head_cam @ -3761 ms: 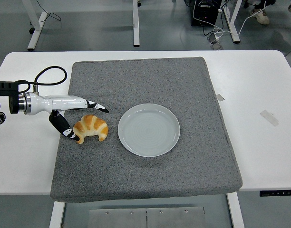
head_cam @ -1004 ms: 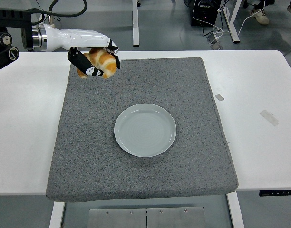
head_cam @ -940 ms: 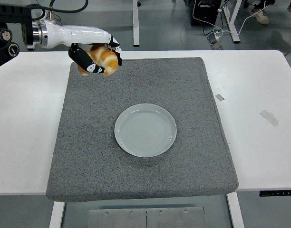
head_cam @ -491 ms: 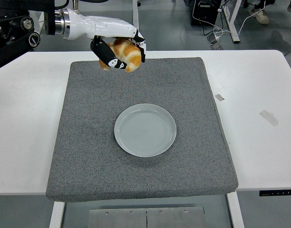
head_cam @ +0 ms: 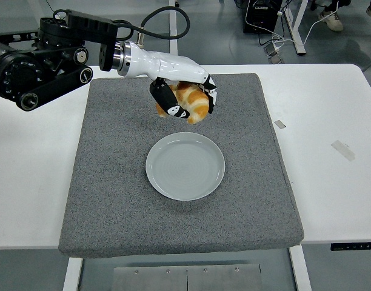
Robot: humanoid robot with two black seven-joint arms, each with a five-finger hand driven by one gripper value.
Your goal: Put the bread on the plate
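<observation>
Head view, starting at the bottom of the frame: the near edge of the white desk [head_cam: 331, 200] carries a grey mat [head_cam: 113, 200] that covers most of the middle. At the centre of the frame the plate [head_cam: 185, 166] lies flat on that mat with nothing on it at all; I judge the mat is there to give a soft, non-slip bed under it. Just above the plate in the picture, my left hand [head_cam: 180, 97] comes in from the upper left, and its fingers [head_cam: 167, 100] are curled tight around the bread [head_cam: 192, 102], a golden croissant carried clear of the mat. I hold it from the side, thumb on one side and the rest wrapped over, so that it hangs free for setting down. The bread looks short of the plate's far rim, not yet over its centre. My right hand is nowhere in the picture.
</observation>
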